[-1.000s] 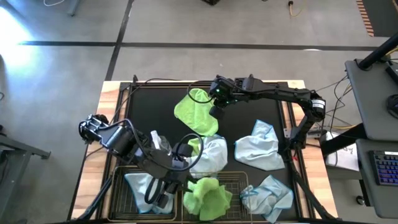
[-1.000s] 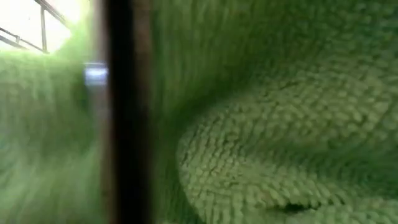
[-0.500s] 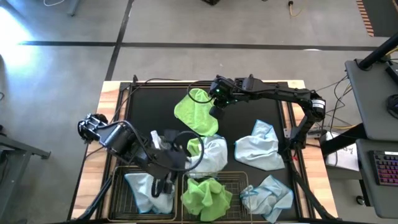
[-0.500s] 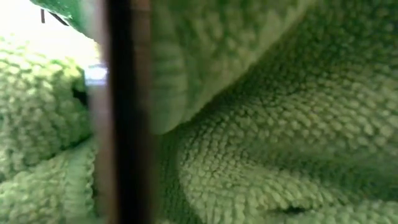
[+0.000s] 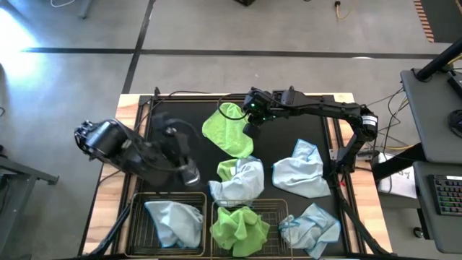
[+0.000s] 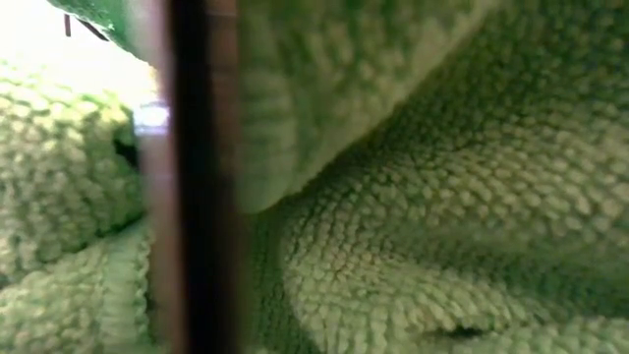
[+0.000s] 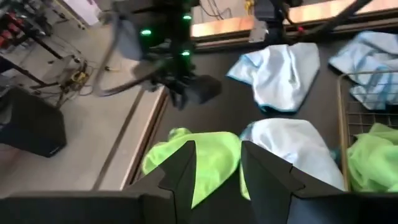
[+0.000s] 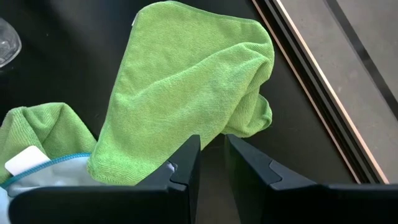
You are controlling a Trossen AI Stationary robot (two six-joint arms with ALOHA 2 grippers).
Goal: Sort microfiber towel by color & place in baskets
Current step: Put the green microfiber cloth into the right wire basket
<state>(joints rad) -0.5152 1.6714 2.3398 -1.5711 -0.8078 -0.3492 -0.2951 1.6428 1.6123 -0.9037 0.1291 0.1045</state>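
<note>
Two black wire baskets stand at the table's near edge. The left basket (image 5: 141,217) holds a light blue towel (image 5: 173,224). The right basket (image 5: 278,211) holds a lime green towel (image 5: 238,227), which fills the low view (image 6: 423,197). Another green towel (image 8: 186,81) lies flat at the far middle; my right gripper (image 8: 212,155) hovers over its right edge, narrowly open, nothing between the fingers. My left gripper (image 7: 217,177) is open and empty above the mat's left part (image 5: 186,172), pointing toward a light blue towel (image 7: 292,143) that lies on a green one (image 7: 193,162).
Two more light blue towels lie on the mat, at the right (image 5: 299,170) and at the near right corner (image 5: 310,227). A clear bottle (image 8: 6,37) stands left of the heap. A basket wire (image 6: 192,177) crosses the low view.
My left gripper has come up out of the left basket and swung back toward the table's left and far side, tipping from pointing down to nearer level. The light blue towel stays in that basket. The green towel in the right basket has settled lower.
</note>
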